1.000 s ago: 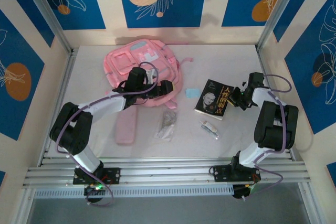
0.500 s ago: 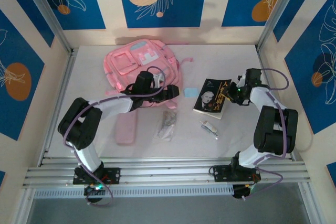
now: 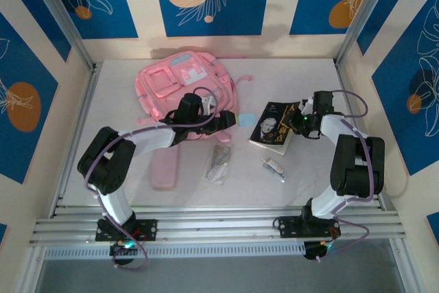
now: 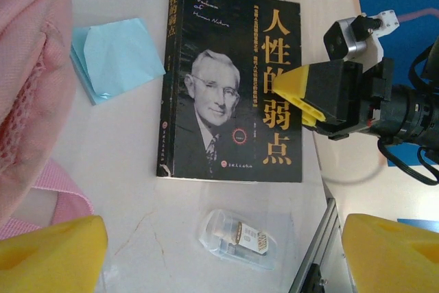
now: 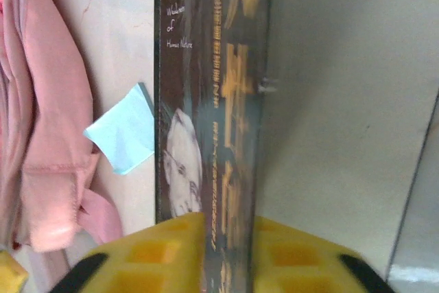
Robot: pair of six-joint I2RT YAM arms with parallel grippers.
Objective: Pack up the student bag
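Student bag (image 3: 180, 81) lies flat at table's 11 o'clock. Left gripper (image 3: 225, 120), fingers apart, sits just beside its 5 o'clock edge. Right gripper (image 3: 295, 124), farther toward 4 o'clock, clamps book (image 3: 273, 127) edge.

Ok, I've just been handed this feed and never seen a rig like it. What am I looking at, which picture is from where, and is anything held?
These are two robot arms bolted at the near edge of the table. The wide picture looks down from above and behind them. The other two come from a camera on each wrist, so the yellow blocks at the bottom are that arm's own fingers. On the table lie the pink student bag, a black book, a blue paper slip, a flat pink pencil case, a clear pouch and a small packet. The right end effector is closed on the book's edge. The left end effector is open, holding nothing, beside the student bag.
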